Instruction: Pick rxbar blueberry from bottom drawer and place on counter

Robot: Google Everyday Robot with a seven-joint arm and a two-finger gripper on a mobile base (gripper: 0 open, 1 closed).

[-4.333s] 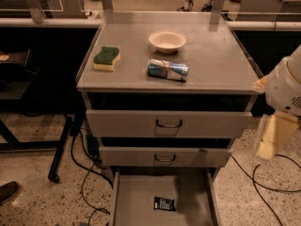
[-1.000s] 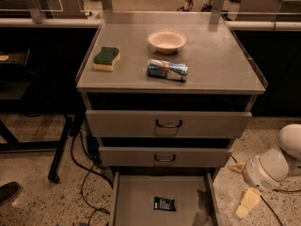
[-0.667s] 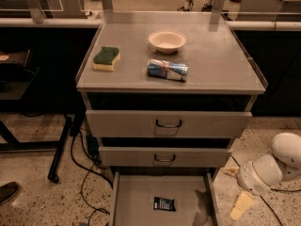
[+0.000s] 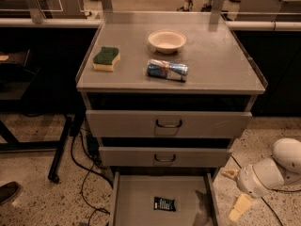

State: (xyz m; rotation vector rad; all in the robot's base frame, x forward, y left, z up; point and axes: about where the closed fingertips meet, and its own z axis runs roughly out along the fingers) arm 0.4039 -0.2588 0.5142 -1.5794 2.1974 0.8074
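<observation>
**While the bar is lying in the drawer, the gripper is hanging low beside it**

Whereas the gripper (image 4: 229,195) was hanging beside the top drawer (image 4: 122,124) four seconds ago, it is now sitting near the floor at 5 o'clock, outside the open bottom drawer (image 4: 136,197), jaws spreading wide and holding nothing. Nothing else is showing a shift. One rxbar blueberry (image 4: 164,204) is lying flat on the drawer floor at 6 o'clock, with the drawer's right wall (image 4: 212,197) standing between it and the gripper. Of three drawers, the two upper ones are sitting nearly shut. On the counter (image 4: 221,65) are resting one sponge (image 4: 106,59) at 10 o'clock, one bowl (image 4: 167,41) and one blue-silver can (image 4: 167,70). Cables (image 4: 87,182) are trailing at 8 o'clock.
</observation>
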